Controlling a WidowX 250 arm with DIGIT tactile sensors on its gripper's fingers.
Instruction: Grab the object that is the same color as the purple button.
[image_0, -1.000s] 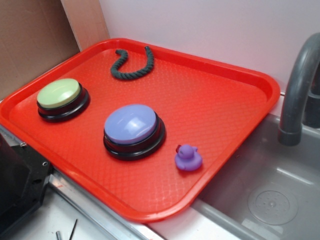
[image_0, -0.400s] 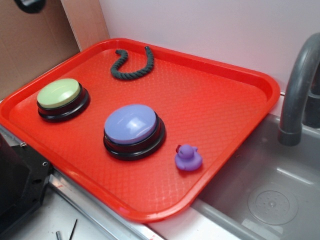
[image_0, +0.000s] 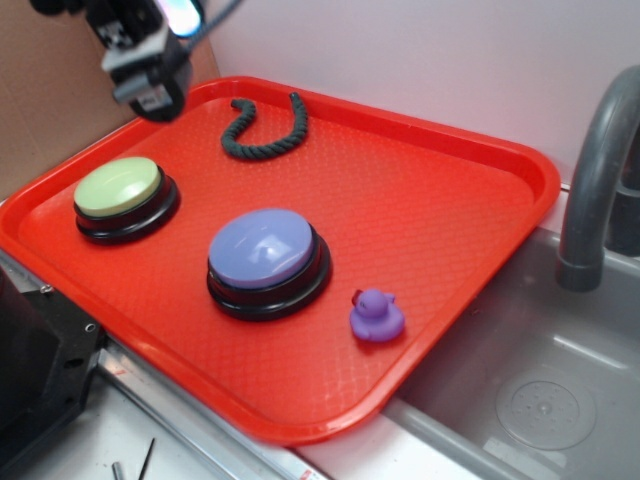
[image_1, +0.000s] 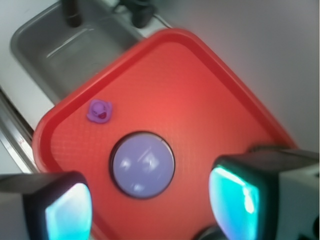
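Note:
The small glossy purple rubber duck (image_0: 377, 316) sits on the red tray (image_0: 450, 200) near its front right edge, just right of the purple button (image_0: 262, 248), a lavender dome on a black base. My gripper (image_0: 148, 75) hangs high over the tray's far left corner, well away from the duck. In the wrist view my gripper (image_1: 150, 207) is open and empty, its cyan pads (image_1: 67, 212) wide apart. Far below it lie the purple button (image_1: 143, 164) and the duck (image_1: 99, 111) on the tray (image_1: 200, 100).
A pale green dome button (image_0: 118, 186) sits at the tray's left. A dark green rope piece (image_0: 262, 130) lies at the back. A grey sink (image_0: 540, 390) and faucet (image_0: 595, 170) are to the right. Brown cardboard (image_0: 50, 110) stands at the back left.
My gripper has come into the exterior view from the top left and dropped lower over the tray's far left corner. The duck, buttons and rope have not moved.

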